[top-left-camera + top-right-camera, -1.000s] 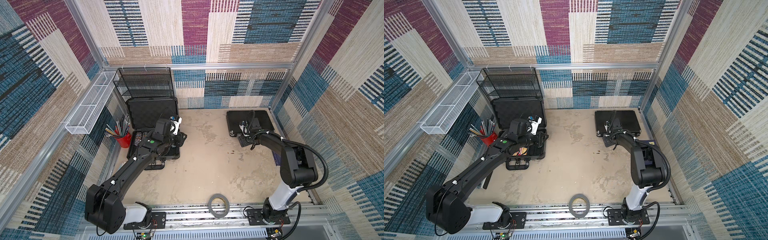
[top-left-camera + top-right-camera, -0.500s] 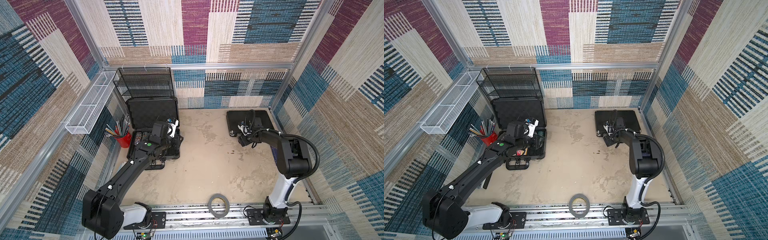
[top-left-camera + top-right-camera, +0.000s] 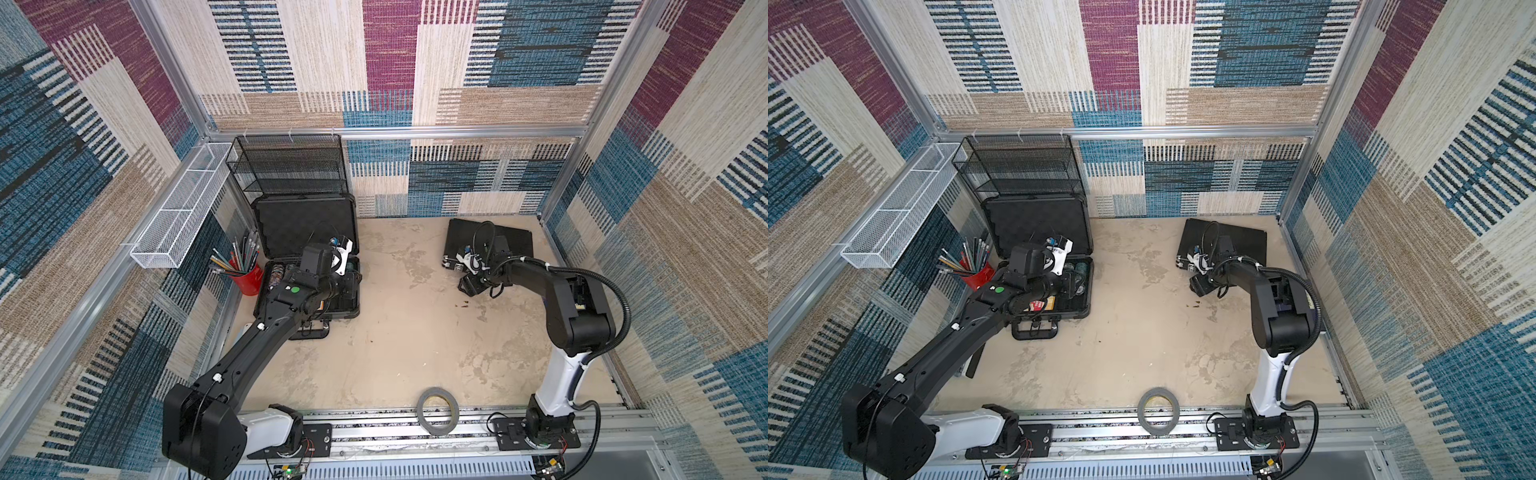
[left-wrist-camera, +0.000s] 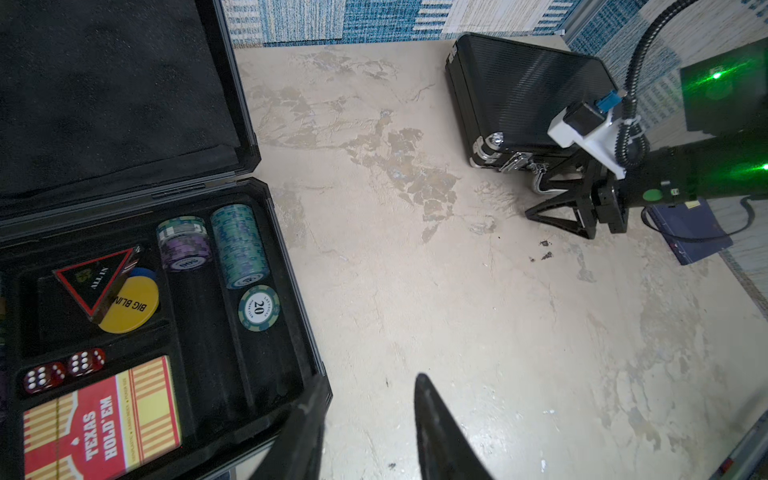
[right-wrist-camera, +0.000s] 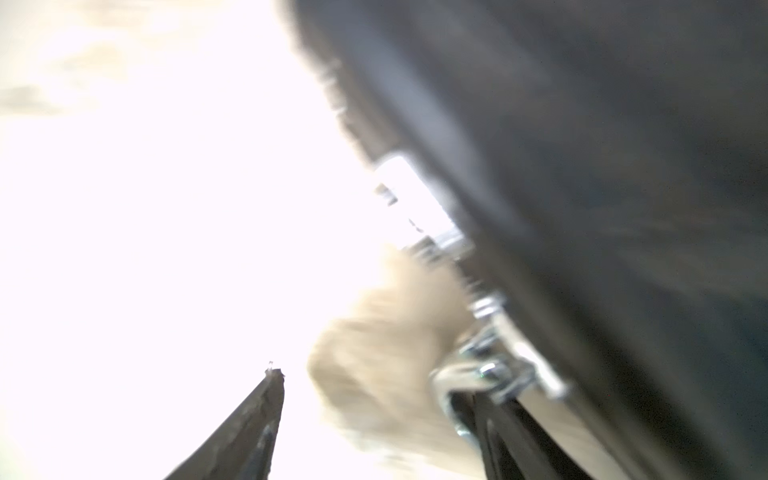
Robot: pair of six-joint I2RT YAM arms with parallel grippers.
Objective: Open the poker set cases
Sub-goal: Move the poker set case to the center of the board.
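Grey tape roll [image 3: 437,410] at the near edge of the bench [image 3: 395,340], out of play. Farther in, by the left edge: left fingers [image 4: 436,428] part open, gripping nothing, above the near right corner of the open case [image 3: 305,220], chips [image 4: 239,245] on show; likely done with. Toward the far right corner: right fingers [image 5: 249,436] spread wide, nothing between them, at the front of the shut slim case [image 3: 519,243], one finger beside a silver latch [image 4: 515,160]; contact unclear through blur. Long axis of that case along the far edge, latched front facing the near edge, straight ahead of the right fingers; left fingers well apart. Probably latches first, then the top swung up.
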